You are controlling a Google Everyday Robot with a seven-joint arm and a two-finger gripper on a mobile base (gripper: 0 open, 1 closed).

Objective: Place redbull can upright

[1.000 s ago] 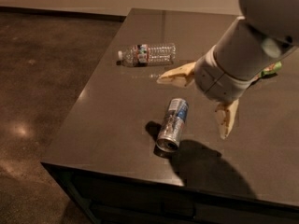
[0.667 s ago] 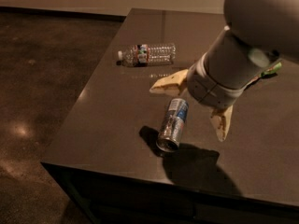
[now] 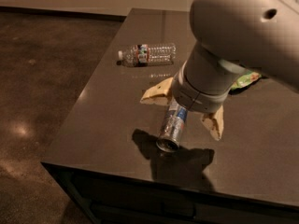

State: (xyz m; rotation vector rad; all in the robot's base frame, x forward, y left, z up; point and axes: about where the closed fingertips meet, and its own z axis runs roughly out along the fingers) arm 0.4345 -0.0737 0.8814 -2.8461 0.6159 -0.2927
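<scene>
The redbull can (image 3: 172, 126) lies on its side on the dark table (image 3: 107, 120), its silver top pointing toward the front edge. My gripper (image 3: 183, 110) hangs right above the can's far end, open. One cream finger (image 3: 156, 92) reaches to the can's left and the other finger (image 3: 213, 123) to its right, so the can lies between them. The grey wrist and arm hide the can's far end.
A clear plastic water bottle (image 3: 148, 54) lies on its side at the back of the table. A green packet (image 3: 246, 80) shows behind the arm at the right. The table's front edge (image 3: 140, 174) is close below the can; floor lies to the left.
The arm has moved down and left toward the can. The open fingers now straddle the can's far end. The can and bottle have not moved.
</scene>
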